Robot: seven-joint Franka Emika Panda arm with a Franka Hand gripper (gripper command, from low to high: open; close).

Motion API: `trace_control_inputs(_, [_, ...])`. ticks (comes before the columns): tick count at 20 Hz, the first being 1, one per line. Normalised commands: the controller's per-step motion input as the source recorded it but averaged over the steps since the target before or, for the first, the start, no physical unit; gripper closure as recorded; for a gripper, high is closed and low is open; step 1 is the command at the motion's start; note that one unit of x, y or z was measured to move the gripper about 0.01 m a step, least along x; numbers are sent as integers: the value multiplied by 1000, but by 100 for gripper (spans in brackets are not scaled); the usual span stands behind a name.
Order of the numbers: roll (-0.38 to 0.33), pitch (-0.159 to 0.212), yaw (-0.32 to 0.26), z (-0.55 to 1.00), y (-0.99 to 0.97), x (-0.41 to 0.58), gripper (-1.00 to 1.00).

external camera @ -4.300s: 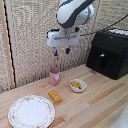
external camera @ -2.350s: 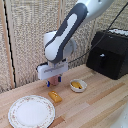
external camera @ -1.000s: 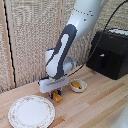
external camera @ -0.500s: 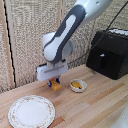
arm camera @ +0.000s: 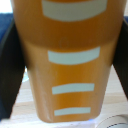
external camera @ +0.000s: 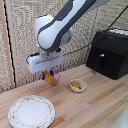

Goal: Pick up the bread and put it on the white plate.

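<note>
My white boxy gripper [external camera: 48,75] hangs above the wooden table [external camera: 95,102], shut on the bread [external camera: 48,76], a small orange-brown block held off the surface between the dark fingers. In the wrist view the bread [arm camera: 70,60] fills the picture, orange with pale stripes, with a dark finger [arm camera: 9,75] at each side. The large white plate [external camera: 31,111] with a faint floral rim lies on the table toward the exterior view's left, lower in the frame than the gripper. The bread is not over the plate's middle.
A small white bowl [external camera: 77,85] with yellow food sits to the exterior view's right of the gripper. A pink cup [external camera: 56,77] stands just behind the gripper. A black box-like appliance [external camera: 109,52] stands at the back right. A woven screen [external camera: 20,45] backs the table.
The gripper came down to the bread, shut on it and has lifted it off the table, moving a little toward the exterior view's left.
</note>
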Motion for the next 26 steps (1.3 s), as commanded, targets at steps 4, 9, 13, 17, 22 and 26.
trace_control_inputs(4, [-52,50,-58,-75,836,22,100])
trace_control_inputs(9, [-52,74,-8,-309,666,33,100])
trace_control_inputs(13, [-29,42,18,-412,516,71,100])
trace_control_inputs(17, [-13,11,26,-409,426,90,100])
trace_control_inputs(22, [0,0,19,-349,358,65,100])
trace_control_inputs(26, [0,0,25,-184,206,93,100])
